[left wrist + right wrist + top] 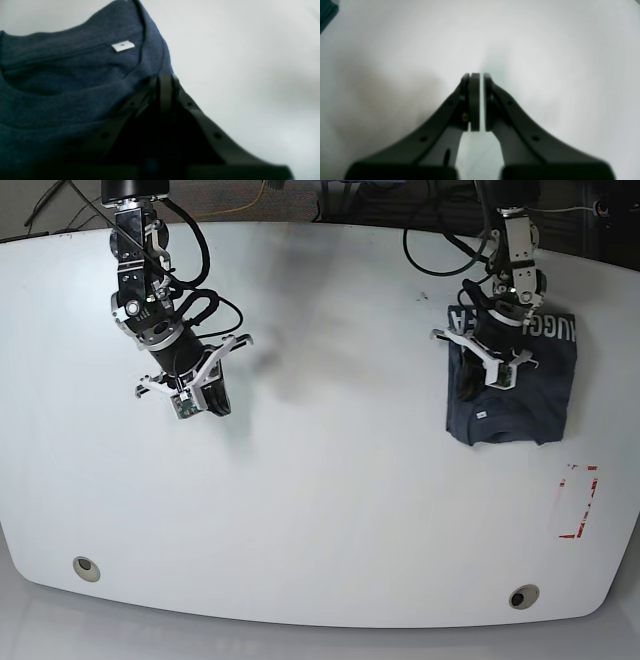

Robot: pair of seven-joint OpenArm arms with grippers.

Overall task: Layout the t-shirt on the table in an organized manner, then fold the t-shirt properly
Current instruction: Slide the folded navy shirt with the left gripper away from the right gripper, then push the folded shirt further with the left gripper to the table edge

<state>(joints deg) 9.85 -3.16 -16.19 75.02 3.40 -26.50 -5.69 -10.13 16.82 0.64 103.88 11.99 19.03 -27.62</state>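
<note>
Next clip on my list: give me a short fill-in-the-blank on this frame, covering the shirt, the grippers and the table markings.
1. The folded t-shirt lies beside the ____ gripper, whose jaws are shut.
2. The right gripper holds ____ and has only bare table below it.
3. The small neck label inside the collar is ____ in colour.
4. The tape outline near the t-shirt is ____.

Missing words: left; nothing; white; red

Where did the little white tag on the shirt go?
The white tag sits inside the collar of the t-shirt, which lies folded on the base view's right, under the left gripper.
</note>
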